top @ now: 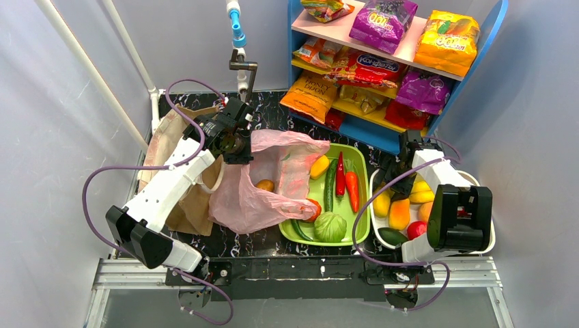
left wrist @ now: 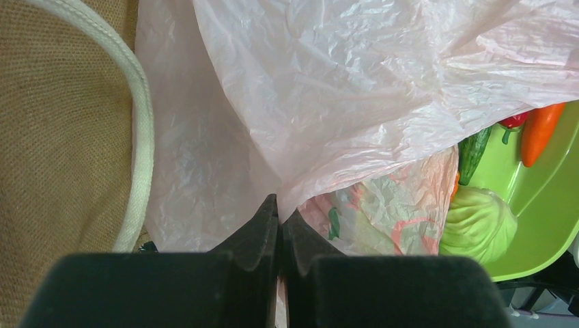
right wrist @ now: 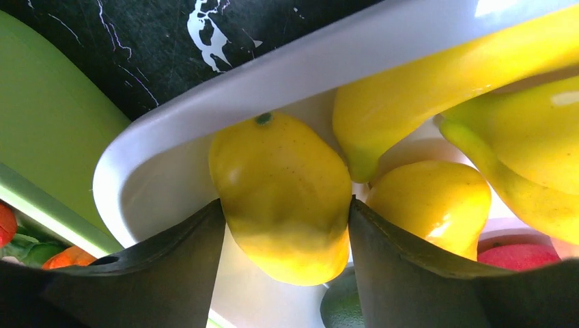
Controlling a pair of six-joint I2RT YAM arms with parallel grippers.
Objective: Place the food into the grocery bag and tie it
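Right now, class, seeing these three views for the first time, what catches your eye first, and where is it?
The crumpled pink grocery bag fills the middle of the top view, pinched by its rim in the left gripper beside a green tray of vegetables. On the right, the right gripper has its fingers against both sides of a yellow fruit in the white tray.

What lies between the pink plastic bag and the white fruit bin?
In the top view, the lime-green plastic tray fills that stretch; the thin pink plastic bag drapes over its left edge.
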